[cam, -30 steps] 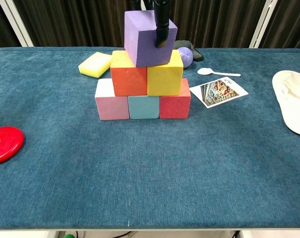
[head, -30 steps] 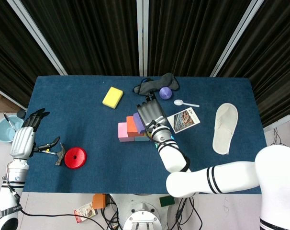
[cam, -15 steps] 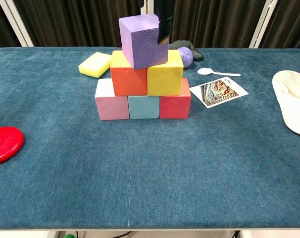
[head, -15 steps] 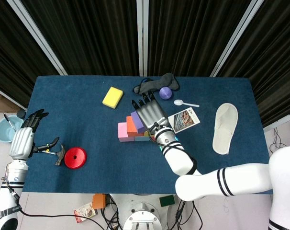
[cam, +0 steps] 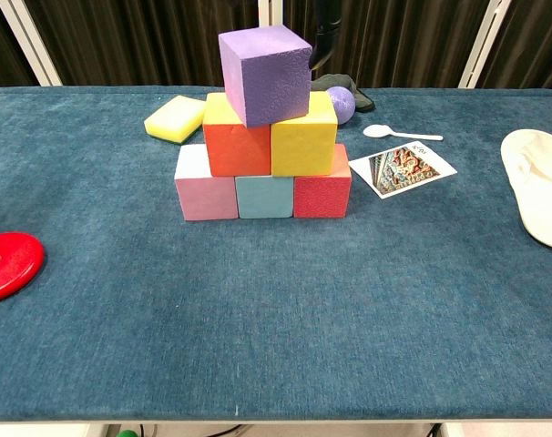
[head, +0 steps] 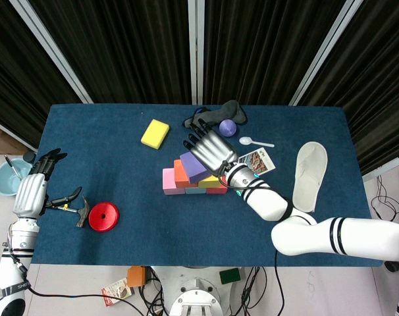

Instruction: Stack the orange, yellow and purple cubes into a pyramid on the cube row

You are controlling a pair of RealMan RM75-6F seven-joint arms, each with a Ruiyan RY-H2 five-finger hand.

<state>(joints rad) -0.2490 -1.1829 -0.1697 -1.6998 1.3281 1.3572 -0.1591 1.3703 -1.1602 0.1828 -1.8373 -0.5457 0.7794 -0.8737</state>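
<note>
The purple cube (cam: pixel 265 73) sits slightly turned on top of the orange cube (cam: pixel 238 146) and the yellow cube (cam: pixel 303 141). Those two rest on the row of pink (cam: pixel 203 189), teal (cam: pixel 263 197) and red (cam: pixel 322 189) cubes. In the head view my right hand (head: pixel 211 150) hovers with fingers spread just behind and right of the purple cube (head: pixel 194 168), holding nothing. The chest view shows only one dark fingertip (cam: pixel 324 41) of it, clear of the cube. My left hand (head: pixel 31 191) is at the table's left edge, fingers apart, beside a hammer (head: pixel 78 209).
A yellow sponge (cam: pixel 174 118), a purple ball (cam: pixel 342 103) and a dark cloth (head: pixel 212 115) lie behind the stack. A white spoon (cam: pixel 399 134), a picture card (cam: pixel 402 168) and a white slipper (cam: pixel 536 182) are to the right. A red disc (cam: pixel 7 264) lies at the left.
My right hand let go of the purple cube and drew back up and to the right. The cube settled onto the orange and yellow cubes. The left hand stayed still.
</note>
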